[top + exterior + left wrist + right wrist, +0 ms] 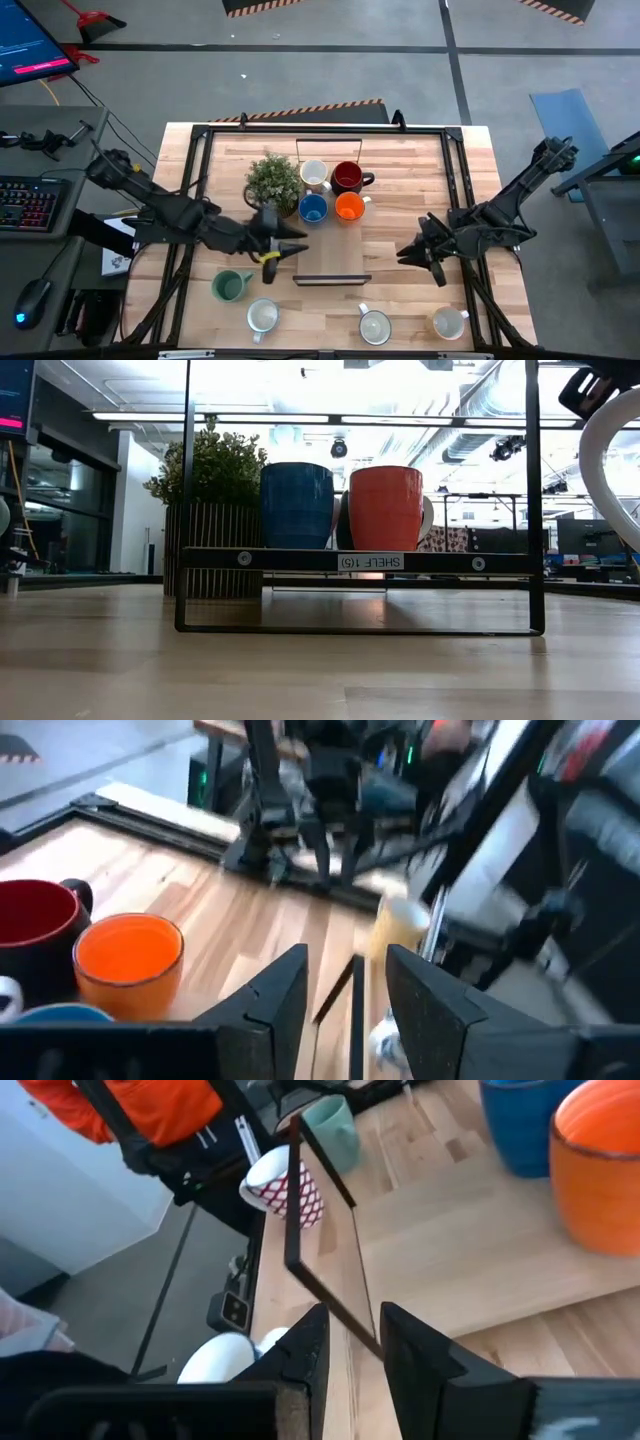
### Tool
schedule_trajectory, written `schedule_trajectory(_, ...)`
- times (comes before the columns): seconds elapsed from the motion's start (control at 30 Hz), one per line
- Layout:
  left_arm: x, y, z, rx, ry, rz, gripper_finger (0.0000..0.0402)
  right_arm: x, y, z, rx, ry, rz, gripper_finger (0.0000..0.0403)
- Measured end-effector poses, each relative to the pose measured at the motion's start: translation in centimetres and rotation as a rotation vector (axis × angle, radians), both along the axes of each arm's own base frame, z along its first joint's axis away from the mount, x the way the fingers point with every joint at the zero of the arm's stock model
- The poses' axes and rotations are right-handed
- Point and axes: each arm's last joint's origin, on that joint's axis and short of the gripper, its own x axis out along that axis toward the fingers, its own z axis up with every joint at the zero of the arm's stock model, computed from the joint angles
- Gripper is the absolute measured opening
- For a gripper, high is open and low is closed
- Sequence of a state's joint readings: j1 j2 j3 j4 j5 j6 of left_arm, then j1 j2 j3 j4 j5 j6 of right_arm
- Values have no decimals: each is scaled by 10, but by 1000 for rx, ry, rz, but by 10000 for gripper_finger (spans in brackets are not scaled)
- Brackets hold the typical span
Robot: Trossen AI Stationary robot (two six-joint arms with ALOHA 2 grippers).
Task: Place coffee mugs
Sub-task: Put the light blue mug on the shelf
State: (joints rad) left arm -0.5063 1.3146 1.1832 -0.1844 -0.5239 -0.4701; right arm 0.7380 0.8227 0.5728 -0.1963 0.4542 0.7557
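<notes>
Left gripper (pixel 292 248) hung empty, fingers apart, teal mug (pixel 230 286) just beside it, right gripper (pixel 412 250) also empty, fingers parted, white mug (pixel 449 322) near it

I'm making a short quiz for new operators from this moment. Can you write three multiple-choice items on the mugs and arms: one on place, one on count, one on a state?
1. Where is the teal mug?
A. on the shelf
B. on the table, off the shelf
C. in a gripper

2. How many mugs stand grouped beside the plant?
A. two
B. four
C. six

3. What does the left gripper hold?
A. nothing
B. the orange mug
C. a white mug

Answers:
1 B: the high view shows it on the wood near the left arm.
2 B: white, red, blue and orange.
3 A: the left wrist view shows an empty gap between its fingers.
</notes>
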Motion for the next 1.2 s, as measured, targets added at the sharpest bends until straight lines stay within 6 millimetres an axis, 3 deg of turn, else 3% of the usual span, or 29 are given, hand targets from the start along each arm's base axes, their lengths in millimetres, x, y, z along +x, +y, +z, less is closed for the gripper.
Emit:
schedule_trajectory(0.17,16,-14,6,55,392,-11,116,-1,0,-1,-13,8,19,73)
schedule_trajectory(0.4,14,-46,-29,2,794,-6,115,-2,0,-3,-25,34,19,73)
schedule_trajectory(0.77,-40,-95,-65,-53,924,175,115,-2,-1,-4,-26,44,16,73)
schedule_trajectory(1.2,-69,-100,-124,-186,1098,299,115,-1,1,-1,32,30,24,73)
